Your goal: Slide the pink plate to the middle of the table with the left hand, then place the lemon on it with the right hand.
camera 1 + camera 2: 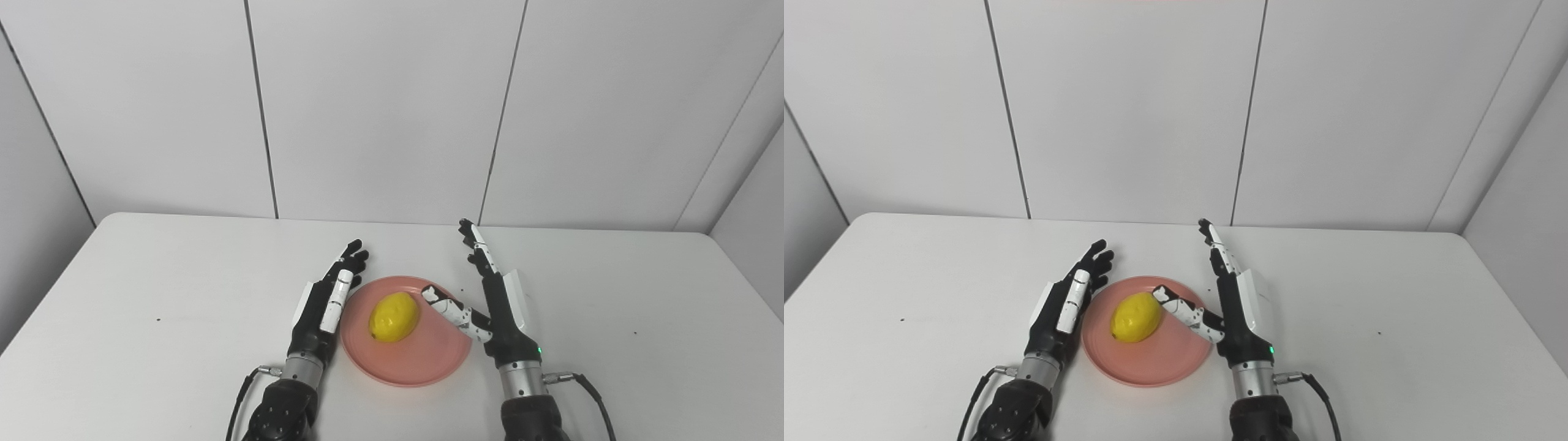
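Between both hands' spread, empty fingers (478,245), lemon (394,316) on pink plate (422,361), untouched.

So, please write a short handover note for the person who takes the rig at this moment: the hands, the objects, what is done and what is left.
Left hand: open, holds nothing, at the left rim of the pink plate.
Right hand: open, holds nothing, at the plate's right side, thumb reaching over the plate toward the lemon.
The plate lies near the table's middle; the lemon rests on it.
Done: both steps, by the look of it.
Left: only to draw the hands away.
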